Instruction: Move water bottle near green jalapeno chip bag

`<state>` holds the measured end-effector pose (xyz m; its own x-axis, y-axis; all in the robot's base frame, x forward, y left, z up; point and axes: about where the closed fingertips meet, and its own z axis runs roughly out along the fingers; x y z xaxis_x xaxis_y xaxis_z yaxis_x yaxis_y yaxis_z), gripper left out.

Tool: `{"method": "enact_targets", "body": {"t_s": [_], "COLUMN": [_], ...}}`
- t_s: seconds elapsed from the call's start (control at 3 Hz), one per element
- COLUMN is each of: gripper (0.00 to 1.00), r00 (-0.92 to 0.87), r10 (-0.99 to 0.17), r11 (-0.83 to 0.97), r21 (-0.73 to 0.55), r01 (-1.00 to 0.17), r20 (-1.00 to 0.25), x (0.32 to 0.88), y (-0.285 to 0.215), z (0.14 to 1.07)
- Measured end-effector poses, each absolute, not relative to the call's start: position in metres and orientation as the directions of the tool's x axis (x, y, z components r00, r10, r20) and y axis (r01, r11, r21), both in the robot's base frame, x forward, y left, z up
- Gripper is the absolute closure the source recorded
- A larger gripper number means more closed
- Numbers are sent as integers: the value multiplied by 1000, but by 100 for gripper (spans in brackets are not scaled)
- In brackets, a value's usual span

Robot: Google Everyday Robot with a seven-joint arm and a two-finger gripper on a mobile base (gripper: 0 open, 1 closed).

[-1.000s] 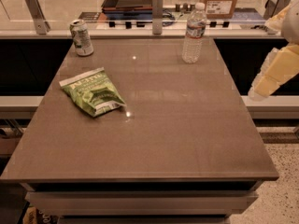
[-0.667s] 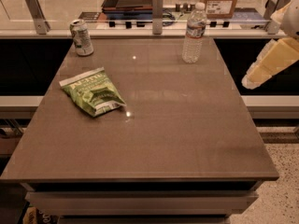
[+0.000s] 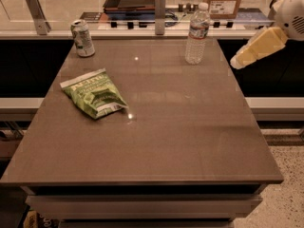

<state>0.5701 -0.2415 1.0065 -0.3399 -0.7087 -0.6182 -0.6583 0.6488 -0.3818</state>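
Camera view, looking down on a brown rectangular counter (image 3: 180,137). A tall clear ribbed plastic water bottle (image 3: 197,34), with white cap and white label band, stands upright near the far edge, right of centre. A crumpled light-green foil jalapeno chip bag (image 3: 94,94) lies flat on the left half, well apart from the bottle. A green-white drink can (image 3: 82,38) stands at the far left corner. Pale yellow jaws on a white arm (image 3: 292,11) hang beyond the counter's right edge, near the bottle, not touching it. Whether they are apart or together cannot be told.
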Motion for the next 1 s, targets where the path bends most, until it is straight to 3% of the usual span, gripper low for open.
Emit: {"method": "enact_targets", "body": {"t_s": [0.67, 1.0], "gripper": [0, 0], "r00": [-277, -277], "r10": [-502, -502], "r11": [778, 778], "r21": [-287, -287], "r01": [-559, -559], "r20": [-819, -819], "x": [619, 619], "y": [-236, -235], "z": [996, 997]}}
